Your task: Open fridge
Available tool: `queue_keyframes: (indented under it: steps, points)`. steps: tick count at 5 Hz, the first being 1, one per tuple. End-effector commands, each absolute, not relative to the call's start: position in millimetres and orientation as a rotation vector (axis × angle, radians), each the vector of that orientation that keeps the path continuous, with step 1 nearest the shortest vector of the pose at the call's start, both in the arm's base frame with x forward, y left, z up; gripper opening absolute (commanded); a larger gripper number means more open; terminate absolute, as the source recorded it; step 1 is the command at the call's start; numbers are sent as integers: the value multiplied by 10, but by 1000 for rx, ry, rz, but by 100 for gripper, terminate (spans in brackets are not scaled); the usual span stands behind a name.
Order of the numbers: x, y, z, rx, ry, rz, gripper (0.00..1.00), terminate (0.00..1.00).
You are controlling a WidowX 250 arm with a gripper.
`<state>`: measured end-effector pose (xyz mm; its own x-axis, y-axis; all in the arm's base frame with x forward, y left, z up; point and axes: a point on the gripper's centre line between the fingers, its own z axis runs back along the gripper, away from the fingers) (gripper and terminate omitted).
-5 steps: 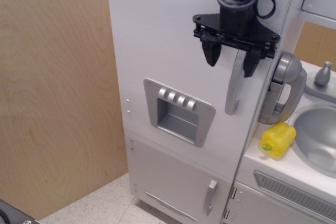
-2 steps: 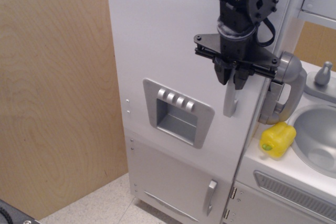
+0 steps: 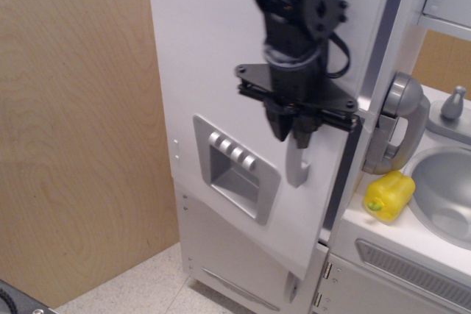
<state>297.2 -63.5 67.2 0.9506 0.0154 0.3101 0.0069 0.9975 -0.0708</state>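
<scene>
The tall white fridge [image 3: 213,56] fills the middle of the view. Its large door, with the grey dispenser panel [image 3: 235,168] and several knobs, stands partly swung open, and a dark gap shows along its right edge. My black gripper [image 3: 294,129] is shut on the long grey vertical handle [image 3: 297,163], gripping its upper part; only the handle's lower end shows below the fingers. The smaller lower door [image 3: 235,270] is partly hidden behind the swung upper door.
A white sink cabinet with a grey vent [image 3: 412,273] stands to the right, with a grey basin [image 3: 445,189], a grey faucet arch [image 3: 401,126] and a yellow toy pepper [image 3: 388,196] on its counter. A wooden wall panel [image 3: 73,130] is on the left.
My gripper closed on the long handle and moved left and down toward the camera. The large door swung out with it, opening a gap on its right side.
</scene>
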Motion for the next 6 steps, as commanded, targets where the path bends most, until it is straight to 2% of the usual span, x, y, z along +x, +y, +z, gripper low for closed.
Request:
queue_keyframes:
  steps: [1,2,3,4,5,6]
  points:
    - [2697,-540,962,-18,-283,-43,100,0]
    - [2546,-711,923,14,-213,-97,100,0]
    - [2515,-1019,866,26,-110,-181,100,0]
    - [2564,-1343,853,8,-59,-234,100,0]
    - [2657,-1600,807,-2,-56,-260,100,0]
    - [2784,-1772,748,1,-97,-313,100,0]
